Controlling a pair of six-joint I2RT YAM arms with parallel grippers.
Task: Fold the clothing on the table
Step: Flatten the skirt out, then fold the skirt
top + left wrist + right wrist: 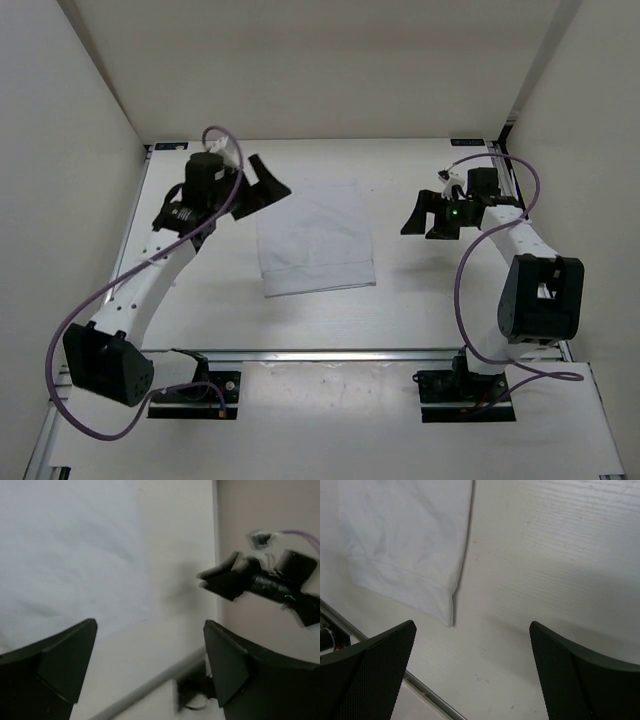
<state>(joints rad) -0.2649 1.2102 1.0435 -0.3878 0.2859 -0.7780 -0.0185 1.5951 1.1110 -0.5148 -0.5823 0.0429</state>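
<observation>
On white-walled table [420, 300] — folded clothing [315, 238]

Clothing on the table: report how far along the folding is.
Done: the clothing lies flat on the table as a neat rectangle with straight edges, so it looks folded. In hand: nothing; the left gripper and right gripper are open, one at each side of it, both empty. Left: perhaps one more fold, if a smaller packet is wanted.

The clothing [316, 240] is seen plain white, the counter [420, 300] off-white; the left hand [263, 187] and right hand [429, 218] are coloured black, the cables [459, 285] purple.
</observation>
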